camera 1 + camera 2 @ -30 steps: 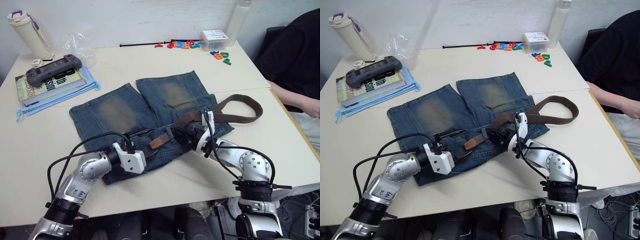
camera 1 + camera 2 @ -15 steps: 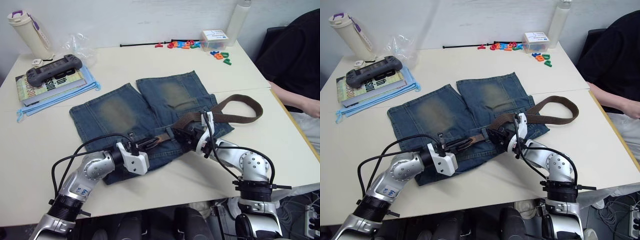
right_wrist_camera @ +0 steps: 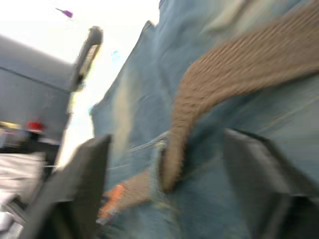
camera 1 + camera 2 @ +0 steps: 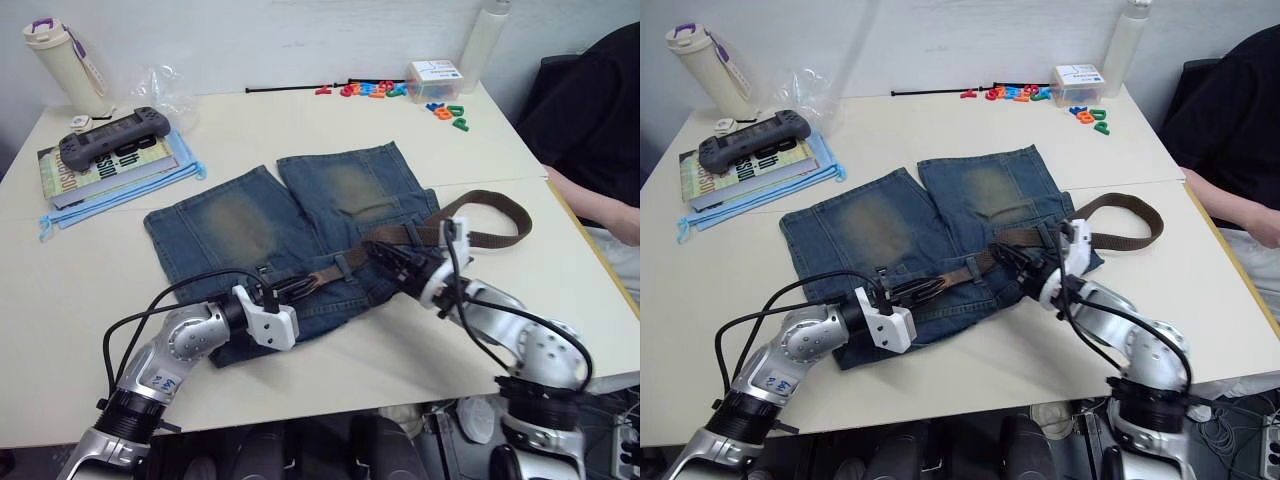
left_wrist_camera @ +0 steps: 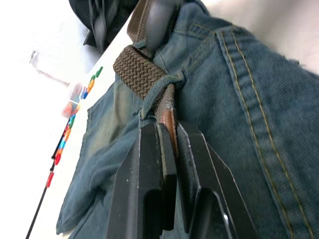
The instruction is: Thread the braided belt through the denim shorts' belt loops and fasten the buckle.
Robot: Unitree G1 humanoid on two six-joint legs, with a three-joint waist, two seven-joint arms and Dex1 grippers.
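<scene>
Cream-coloured surface (image 4: pixel 300 130) under a pale wall carries my work: the denim shorts (image 4: pixel 290 225) lie flat near its front edge, waistband toward me, and the braided belt (image 4: pixel 480 205) runs along that waistband, then loops out past the shorts on my right. I judge the threading step to be under way. My left gripper (image 5: pixel 169 149) has its jaws pinched shut on the belt's leather-tipped end, which pokes out of one of the belt loops (image 5: pixel 159 92) (the wrist view shows the denim strip stretched over the webbing). My right gripper (image 4: pixel 400 268) hovers low over the waistband with its jaws spread wide, holding nothing, the strap lying between them. Next, I think, the left arm must draw the tip further along the waist toward the following loop while the right feeds slack; the denim may bunch if I pull hard. I cannot make out the buckle. Well apart from the shorts sit a stack of books (image 4: pixel 105 165) with a game controller (image 4: pixel 108 132) on top, a bottle (image 4: pixel 65 50), coloured letters (image 4: pixel 385 90), and a person's arm (image 4: pixel 600 205) at the right edge.
</scene>
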